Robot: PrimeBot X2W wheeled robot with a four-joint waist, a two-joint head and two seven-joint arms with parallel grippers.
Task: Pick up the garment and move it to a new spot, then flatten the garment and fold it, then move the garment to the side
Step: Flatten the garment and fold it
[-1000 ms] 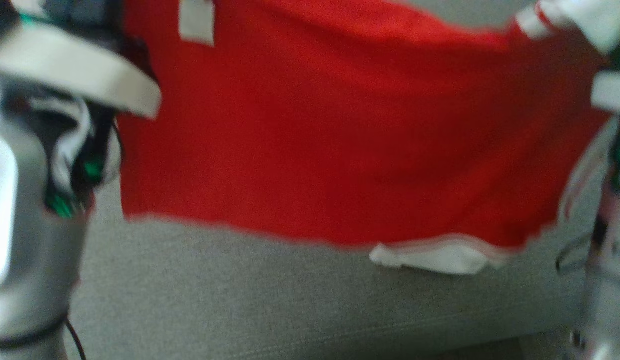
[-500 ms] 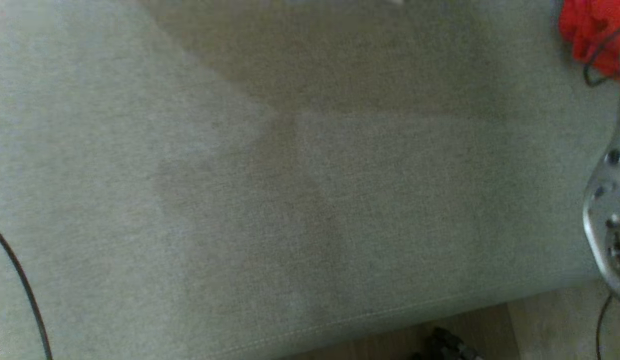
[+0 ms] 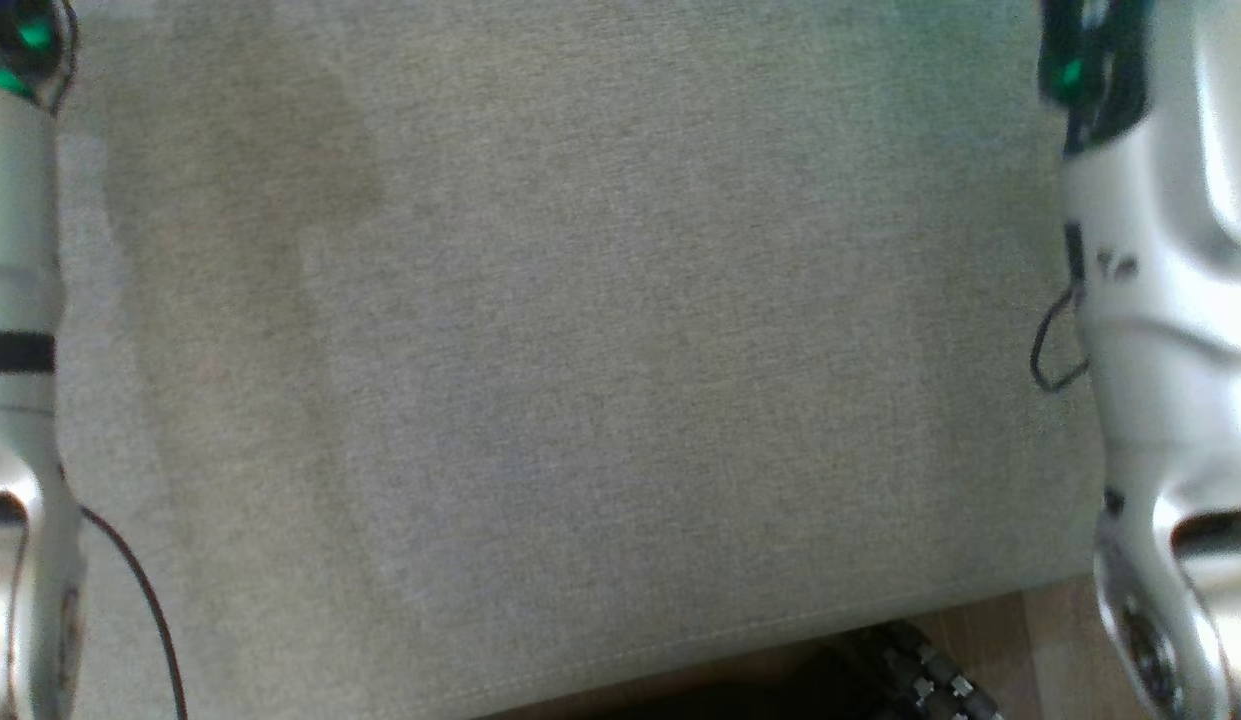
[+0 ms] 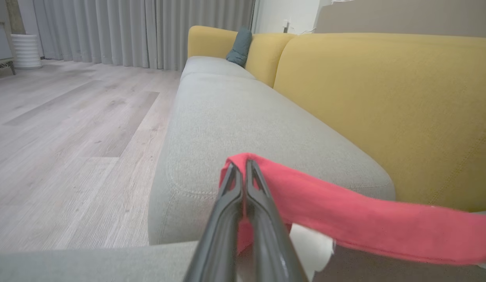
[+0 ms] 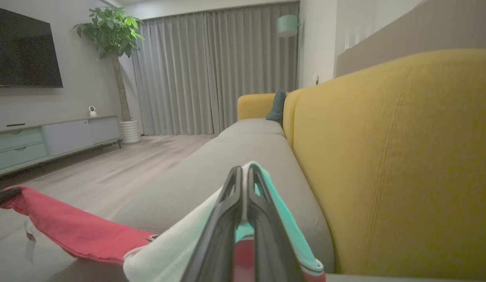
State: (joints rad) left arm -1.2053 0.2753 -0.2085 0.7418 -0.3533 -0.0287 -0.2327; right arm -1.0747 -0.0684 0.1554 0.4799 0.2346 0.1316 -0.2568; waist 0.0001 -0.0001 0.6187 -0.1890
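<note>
The garment is red with white trim. In the left wrist view the garment (image 4: 364, 223) stretches off to the right as a taut red band, and my left gripper (image 4: 244, 166) is shut on its red edge. In the right wrist view my right gripper (image 5: 244, 169) is shut on a white sleeve part (image 5: 176, 243) with a pale teal tint, and the garment's red cloth (image 5: 78, 231) runs off to the left. In the head view the left forearm (image 3: 15, 250) and right forearm (image 3: 1170, 300) stand at the sides over the grey sofa seat (image 3: 600, 350).
A yellow backrest (image 4: 383, 98) rises behind the grey seat, with a dark teal cushion (image 4: 239, 47) at the far end. Wood floor (image 4: 70, 137) lies beside the sofa. A TV (image 5: 25, 51), a low cabinet (image 5: 43, 141) and a potted plant (image 5: 113, 35) stand across the room.
A second ago the red garment hung spread across the head view; it is out of that view now. The head view itself has not shifted, and both forearms stand at its edges.
</note>
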